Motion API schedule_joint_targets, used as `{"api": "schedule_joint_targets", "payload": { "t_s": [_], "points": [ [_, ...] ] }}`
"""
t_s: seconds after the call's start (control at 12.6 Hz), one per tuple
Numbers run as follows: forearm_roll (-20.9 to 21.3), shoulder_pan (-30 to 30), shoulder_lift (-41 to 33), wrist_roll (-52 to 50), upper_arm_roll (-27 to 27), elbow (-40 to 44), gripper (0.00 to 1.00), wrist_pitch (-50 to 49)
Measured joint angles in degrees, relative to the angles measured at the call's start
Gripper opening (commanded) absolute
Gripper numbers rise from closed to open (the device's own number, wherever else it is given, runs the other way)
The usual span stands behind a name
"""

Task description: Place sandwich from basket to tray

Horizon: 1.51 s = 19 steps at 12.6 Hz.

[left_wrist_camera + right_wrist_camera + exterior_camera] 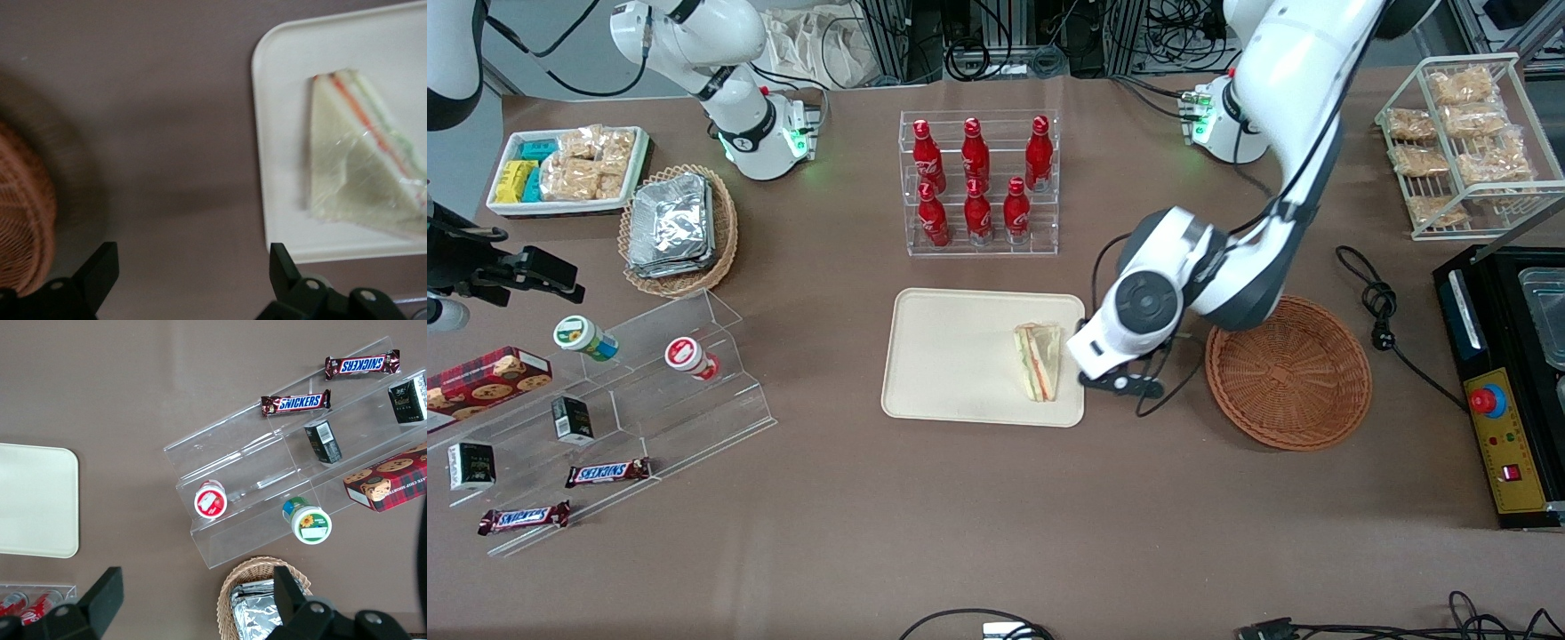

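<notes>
The working left arm (1280,133) reaches down from its base near the wire rack end of the table, bends at a grey elbow joint above the basket's rim, and ends with its wrist over the bare table between tray and basket. Its gripper (1125,382) hangs well above the table there, just beside the tray's edge, at about three o'clock from the sandwich in the front view. In the left wrist view the two black fingers (99,270) are spread wide apart with nothing between them, only brown tabletop showing in the gap.

The table (996,498) is covered in brown. The tray (943,356) lies flat near its middle, long side running nine to three. The basket (1288,373) sits at three o'clock from the tray, apart from it, with the gripper between the two; nothing shows inside it. At twelve o'clock from the tray stands a clear rack of red bottles (978,182). Toward the parked arm's end lie a clear stepped display (631,400) with small cups and chocolate bars, and a lighter basket of foil packs (676,227). A black cable (1383,311) trails near the basket.

The sandwich (1039,360) rests on the tray, close to the edge nearest the gripper, not touching the fingers. It lies flat on one bread face, wrapped in clear film. In the front view its long axis runs twelve to six, the narrow tip at six o'clock, the orange and green filling edge toward nine.
</notes>
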Motion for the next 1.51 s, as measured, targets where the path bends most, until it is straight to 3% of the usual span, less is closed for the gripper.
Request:
{"api": "schedule_joint_targets", "payload": {
  "t_s": [0.4,0.56,1.04,1.51],
  "points": [
    [-0.45,1.9,-22.44,0.86,1.02,-20.46,1.0,-0.1],
    [-0.6,1.89,-27.62,4.08,4.66,-22.77,1.0,-1.89],
    [-1.5,2.44,-29.08,15.75,22.55,-10.43,1.0,-10.84],
    [-1.83,2.32,-25.27,16.69,26.39,4.41,1.0,-21.56]
  ]
}}
